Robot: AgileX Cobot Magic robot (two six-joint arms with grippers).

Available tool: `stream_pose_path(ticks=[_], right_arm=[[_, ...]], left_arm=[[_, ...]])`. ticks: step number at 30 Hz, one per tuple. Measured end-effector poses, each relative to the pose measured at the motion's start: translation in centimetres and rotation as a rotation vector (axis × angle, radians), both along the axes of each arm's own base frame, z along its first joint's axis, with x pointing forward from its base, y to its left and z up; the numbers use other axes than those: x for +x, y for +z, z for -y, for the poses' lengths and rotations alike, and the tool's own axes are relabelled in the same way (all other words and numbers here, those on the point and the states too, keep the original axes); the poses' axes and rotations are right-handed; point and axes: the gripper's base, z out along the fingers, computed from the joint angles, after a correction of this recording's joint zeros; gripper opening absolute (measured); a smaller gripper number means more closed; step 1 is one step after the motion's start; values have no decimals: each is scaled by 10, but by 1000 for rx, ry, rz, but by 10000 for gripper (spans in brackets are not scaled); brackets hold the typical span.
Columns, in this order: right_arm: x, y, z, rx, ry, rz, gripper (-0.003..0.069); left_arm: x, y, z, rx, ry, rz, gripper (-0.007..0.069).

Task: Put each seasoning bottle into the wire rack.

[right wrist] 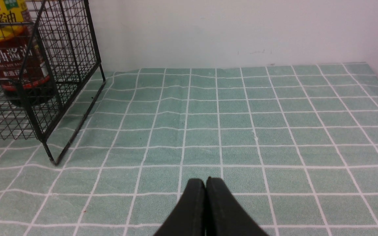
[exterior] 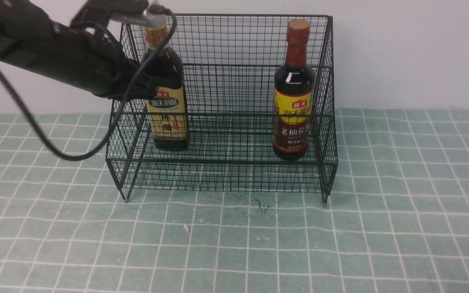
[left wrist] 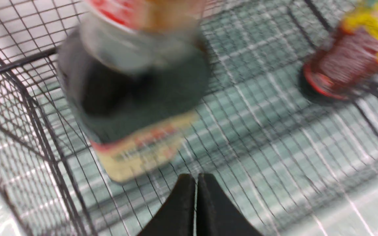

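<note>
the left arm (exterior: 55, 53) was matte black and bulky, with a thin black cable (exterior: 35, 126) looping beneath it. each wrist view showed a pincer with two smooth black tapered fingers (right wrist: 189, 209).

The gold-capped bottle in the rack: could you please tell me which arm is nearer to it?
Left. The left gripper is at the gold-capped bottle, fingers together. The right gripper is over the tablecloth, outside the rack.
</note>
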Motion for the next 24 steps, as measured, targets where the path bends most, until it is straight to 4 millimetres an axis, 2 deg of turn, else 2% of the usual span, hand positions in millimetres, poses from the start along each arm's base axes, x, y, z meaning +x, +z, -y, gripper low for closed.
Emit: stream_pose_path(ticks=[1,4,8,10,11,14,18,19,20,24], right_arm=[[0,0,0,0,0,0,-14],[0,0,0,0,0,0,-14],[0,0,0,0,0,0,-14],[0,0,0,0,0,0,-14],[0,0,0,0,0,0,-14],[0,0,0,0,0,0,-14],[0,0,0,0,0,0,-14],[0,0,0,0,0,0,-14],[0,0,0,0,0,0,-14],[0,0,0,0,0,0,-14]], left_arm=[[-15,16,-2,2,3,19,-6],[-50,40,-8,-7,40,82,-6],[-101,45,-16,-44,91,122,-6],[-117,44,-18,-54,95,133,-6],[-137,45,-19,-76,99,152,-6],[-171,41,-20,-125,97,166,-6],[-204,39,-20,-163,63,162,-6],[-207,40,-20,-165,59,166,-6],[-218,43,-20,-166,39,174,-6],[-241,51,-22,-171,16,228,-6]])
